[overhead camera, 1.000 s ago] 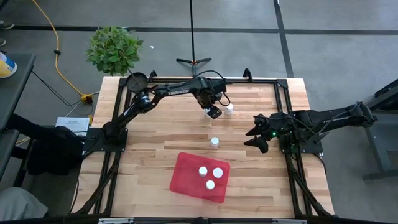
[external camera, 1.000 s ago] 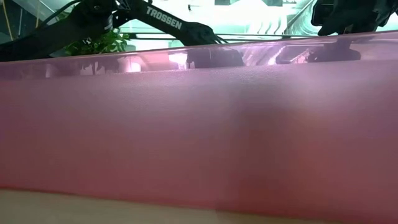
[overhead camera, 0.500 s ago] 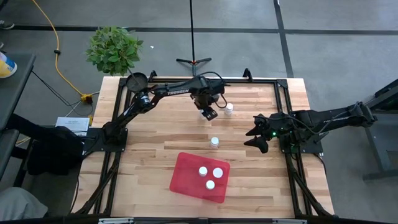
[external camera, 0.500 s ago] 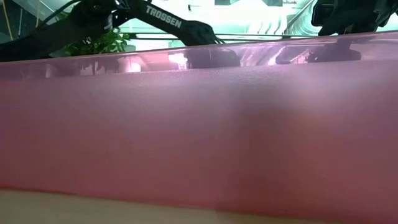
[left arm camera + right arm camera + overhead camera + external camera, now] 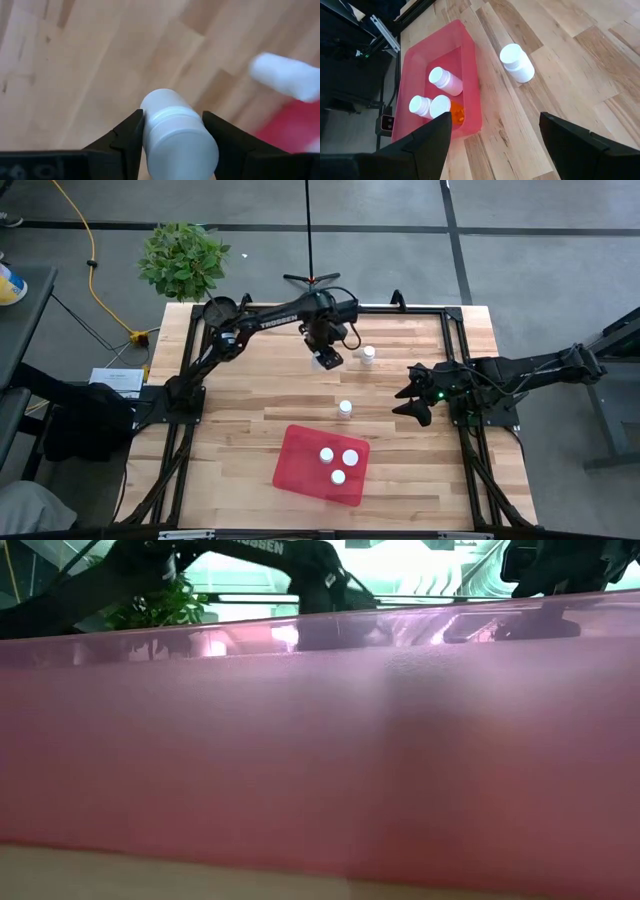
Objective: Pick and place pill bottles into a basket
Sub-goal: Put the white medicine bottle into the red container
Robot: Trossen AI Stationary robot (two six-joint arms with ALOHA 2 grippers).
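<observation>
My left gripper (image 5: 325, 358) is shut on a white pill bottle (image 5: 175, 127) above the far middle of the table. One white bottle (image 5: 368, 354) stands on its base just right of it. Another (image 5: 345, 409) stands between it and the red basket (image 5: 300, 472); it also shows in the left wrist view (image 5: 285, 75) and the right wrist view (image 5: 517, 62). The basket holds three bottles (image 5: 445, 80), one with an orange body (image 5: 457, 112). My right gripper (image 5: 495, 150) is open and empty at the table's right. My left gripper pinches the white bottle's body (image 5: 150, 135) between its two fingers, one on each side. The bottle points forward along the fingers, its base past the fingertips. It is lifted clear of the table.
A small dark round pot (image 5: 219, 309) sits at the table's far left corner, with a green plant (image 5: 182, 258) beyond it. The basket's red wall (image 5: 320, 740) fills the low view. Bare wood lies at the table's left and near right.
My left gripper has risen and gone a little toward the table's left edge, away from the standing bottle beside it, with the white bottle still between its fingers. My right arm has kept still.
</observation>
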